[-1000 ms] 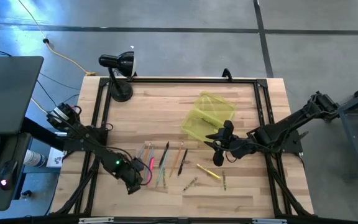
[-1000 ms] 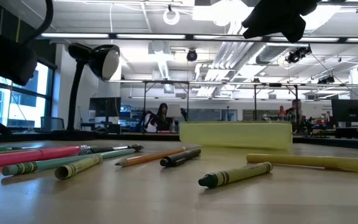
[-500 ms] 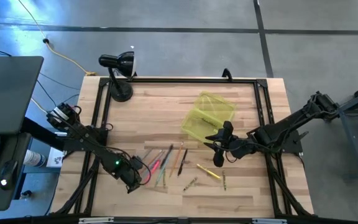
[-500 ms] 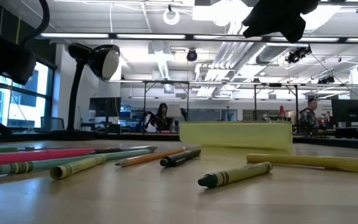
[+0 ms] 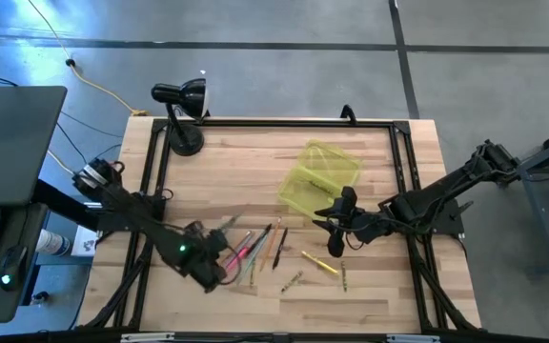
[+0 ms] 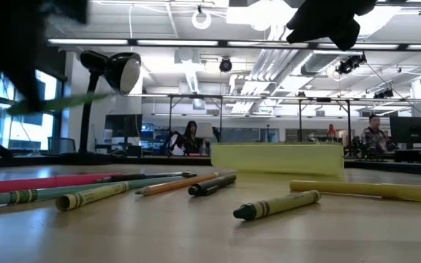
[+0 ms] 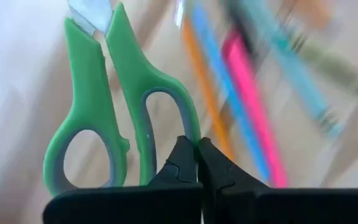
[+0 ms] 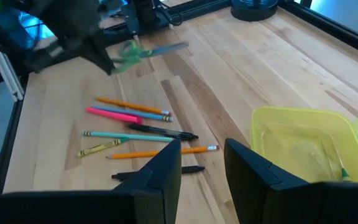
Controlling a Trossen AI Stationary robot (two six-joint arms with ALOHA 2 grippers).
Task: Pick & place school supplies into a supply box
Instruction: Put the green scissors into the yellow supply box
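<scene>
Green-handled scissors (image 7: 107,93) hang in the air, with my left gripper (image 7: 196,146) shut on them at the table's near left (image 5: 214,255); the right wrist view shows them above the wood (image 8: 135,51). Pens, pencils and a pink marker (image 5: 258,244) lie flat on the table beside that gripper. The supply box (image 5: 318,176), translucent yellow-green with its lid open, rests on its base right of centre. My right gripper (image 5: 337,229) hovers open just near of the box, holding nothing (image 8: 201,152). My left gripper pinches the rim of one finger loop (image 7: 188,127) of the scissors' handle between its two fingers. The blades (image 7: 92,12) point away from the fingers, roughly in line with them. The scissors are lifted clear of the table, about level.
A black desk lamp (image 5: 181,105) stands at the far left corner. A yellow pen (image 5: 320,264), a crayon (image 6: 276,204) and a short bit (image 5: 343,278) lie on the near right. A black frame (image 5: 284,122) runs round the table's edges. People show in the room behind.
My left gripper has shut on the scissors' handle and risen with them, moving a little toward the table's right edge. The scissors have come up clear of the wood. The pens beside it have been swept round from nearly straight to slanting.
</scene>
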